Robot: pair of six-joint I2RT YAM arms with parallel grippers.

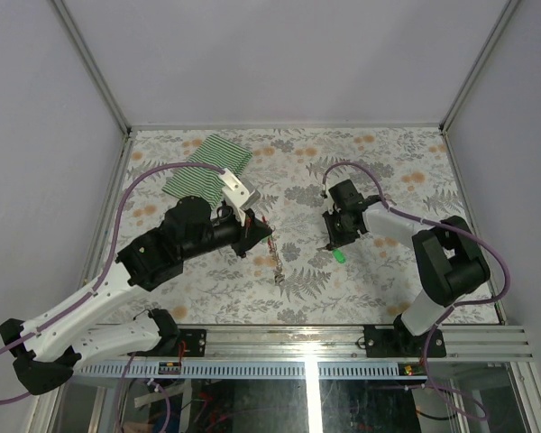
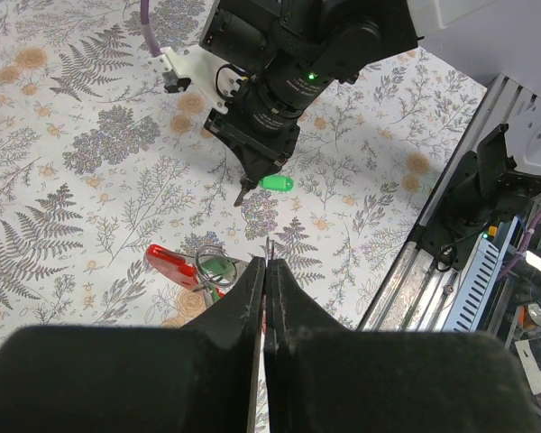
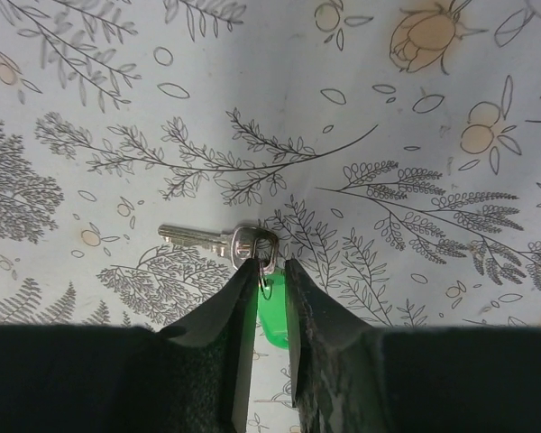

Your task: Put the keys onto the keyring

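Pale floral mat (image 1: 379, 280) lies under everything, and over it my right gripper (image 3: 270, 263) straddles the green tag (image 3: 272, 316) of a key (image 3: 197, 237). The blade lies flat just ahead-left of the tips, and the jaws are nearly together, though I can't tell if they bite. My left gripper (image 2: 267, 263) is pressed together, with the keyring (image 2: 173, 264) just left of its tips. The key looks light, stiff and slippery, so I'd take the tag, not the blade.
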